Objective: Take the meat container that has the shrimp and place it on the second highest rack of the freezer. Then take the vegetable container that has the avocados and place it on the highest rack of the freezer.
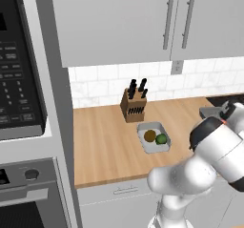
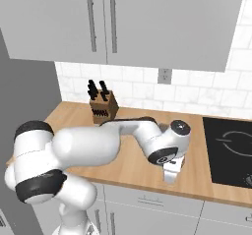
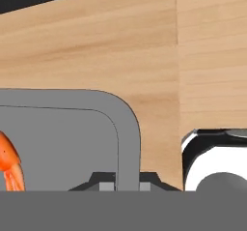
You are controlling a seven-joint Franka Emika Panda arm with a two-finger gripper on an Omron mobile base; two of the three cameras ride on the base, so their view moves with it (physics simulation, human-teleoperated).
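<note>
The grey rim of the meat container (image 3: 129, 143) lies closest in the hand view, its rounded corner running down between the two dark fingertips (image 3: 102, 180) of the hand (image 3: 123, 182), which are pressed together on that rim. The shrimp (image 3: 9, 167) sits on the container's floor at the left edge of that view, cut off so only part of its orange body shows. The wooden desk (image 3: 144, 41) spreads behind it. In the left base view the vegetable container (image 1: 154, 137) rests on the desk just in front of the knife block (image 1: 133, 104), with the brown and green avocados (image 1: 156, 137) side by side inside. There the arm's white elbow hides most of the hand. The oven panel (image 1: 14, 79) at left carries small button labels too blurred to read.
</note>
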